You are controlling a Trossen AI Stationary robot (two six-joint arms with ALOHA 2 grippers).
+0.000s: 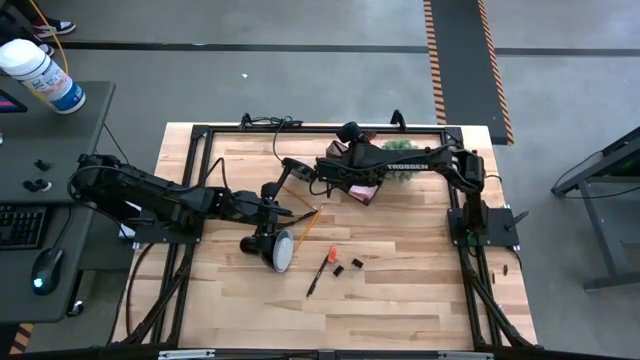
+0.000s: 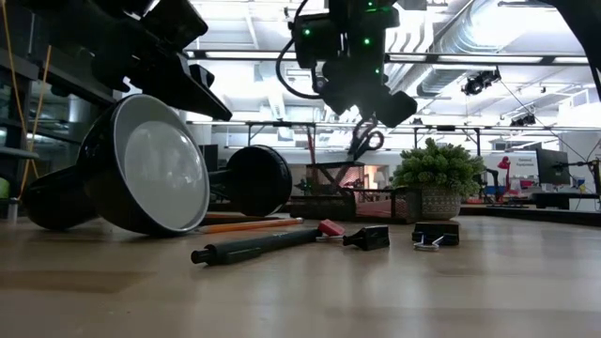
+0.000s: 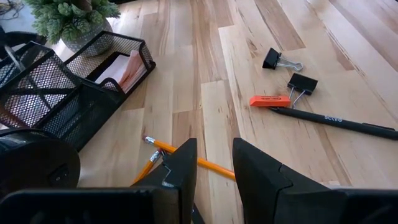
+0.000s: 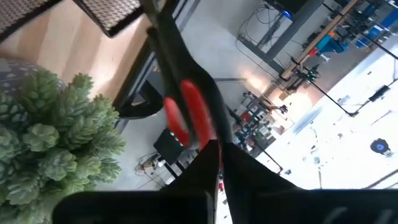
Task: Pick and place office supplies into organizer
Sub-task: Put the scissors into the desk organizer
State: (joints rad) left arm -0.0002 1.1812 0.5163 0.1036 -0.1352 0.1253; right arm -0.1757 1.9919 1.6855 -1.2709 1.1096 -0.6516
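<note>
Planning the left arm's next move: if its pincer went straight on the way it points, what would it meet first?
Probably the yellow pencils on the table, lying just ahead of the left pincer in its wrist view. The mesh organizer sits off to one side; depth is hard to judge.

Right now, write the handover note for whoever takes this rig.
Right gripper: shut on the scissors, raised above the organizer at the table's far side.
Left gripper: part open, empty, low over the pencils beside the tipped desk lamp.
Done: pink sticky notes sit in the organizer's tray.
Left: scissors in; then pencils, black pen, orange eraser and two binder clips, all on the table.
</note>
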